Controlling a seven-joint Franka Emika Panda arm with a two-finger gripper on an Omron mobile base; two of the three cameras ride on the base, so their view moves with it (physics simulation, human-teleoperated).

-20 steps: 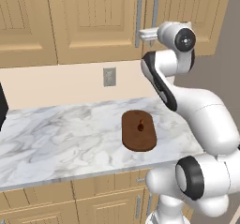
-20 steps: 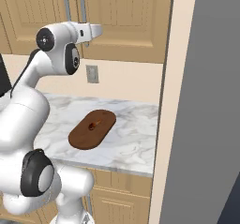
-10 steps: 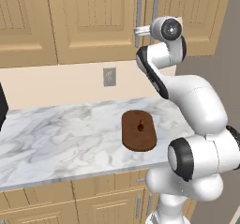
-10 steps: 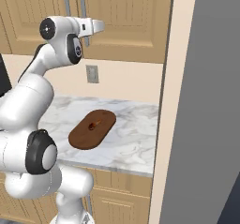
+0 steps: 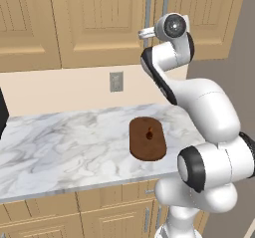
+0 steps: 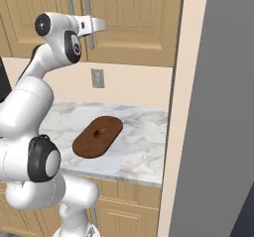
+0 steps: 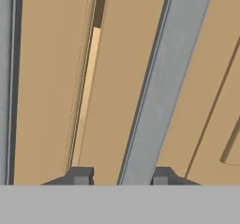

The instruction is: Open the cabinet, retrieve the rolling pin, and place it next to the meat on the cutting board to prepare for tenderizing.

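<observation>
hidden and cut-off parts around the cabinet

the cabinet (image 5: 114,23) doors are shut, so its inside is hidden, and its top runs off the frame. the handle (image 7: 159,92) passes between the gripper (image 7: 119,176) fingertips, both ends cut off; contact can't be told. the meat (image 5: 148,135) is too small to make out on the cutting board (image 5: 147,138).

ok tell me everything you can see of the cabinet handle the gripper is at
The long grey bar handle is a straight, flat-faced, matte, metal-looking bar standing vertically on a door of the light tan wood wall cabinet, close to the seam between the two doors. A matching handle stands just across that seam. The doors look shut. The gripper straddles the bar, one fingertip either side; whether they touch it is unclear.
</observation>
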